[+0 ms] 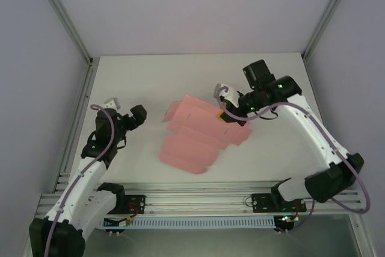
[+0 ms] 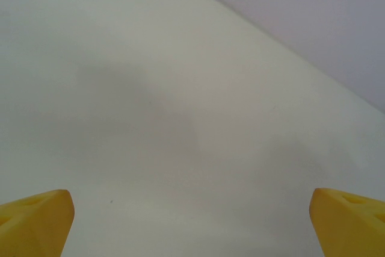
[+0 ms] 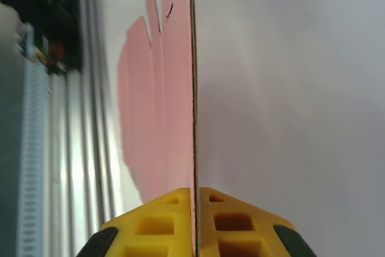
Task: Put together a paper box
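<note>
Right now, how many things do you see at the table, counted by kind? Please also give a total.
paper box (unfolded pink sheet): 1
Robot arms: 2 (left arm, right arm)
Total: 3

Paper box (image 1: 195, 139) sits at mid-counter (image 1: 138, 76), between the two arms and behind the rail (image 1: 198, 200) along the near edge. Right hand (image 1: 225, 115) is near the middle of the sheet's far edge, with the sheet's edge between its fingers. Left hand (image 2: 192, 221) is left of the sheet, apart from it, over bare counter.
</note>
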You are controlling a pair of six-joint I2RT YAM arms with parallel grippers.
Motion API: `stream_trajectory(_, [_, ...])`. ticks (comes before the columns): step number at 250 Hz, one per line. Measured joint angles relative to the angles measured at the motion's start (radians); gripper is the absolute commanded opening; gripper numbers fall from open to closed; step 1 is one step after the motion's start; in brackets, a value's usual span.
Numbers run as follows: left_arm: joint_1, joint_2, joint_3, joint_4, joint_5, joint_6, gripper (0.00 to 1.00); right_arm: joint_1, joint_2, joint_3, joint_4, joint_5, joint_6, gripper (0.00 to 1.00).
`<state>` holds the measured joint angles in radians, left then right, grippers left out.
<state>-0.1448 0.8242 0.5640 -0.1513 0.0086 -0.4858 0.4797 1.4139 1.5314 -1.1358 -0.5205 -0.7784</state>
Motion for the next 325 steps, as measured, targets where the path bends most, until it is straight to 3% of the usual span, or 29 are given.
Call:
stream_trajectory(78, [0.003,0.077,0.018,0.0,0.028,0.006,1.0,0.022,0.385,0.206,-0.002,0.312,-0.247,0.05])
stream_trajectory(131, [0.003,0.213,0.089,0.017,0.07,0.031,1.0,0.072,0.603,0.209,0.245,0.505,-0.337,0.0])
stream_trajectory(191, [0.003,0.378,0.151,0.055,0.134,0.098,1.0,0.105,0.603,0.048,0.543,0.518,-0.382,0.02])
stream_trajectory(275, [0.003,0.682,0.363,0.077,0.274,0.19,1.0,0.11,0.504,-0.053,0.651,0.498,-0.386,0.03])
stream_trajectory(325, [0.002,0.78,0.428,0.079,0.375,0.25,1.0,0.113,0.475,-0.059,0.653,0.464,-0.386,0.03])
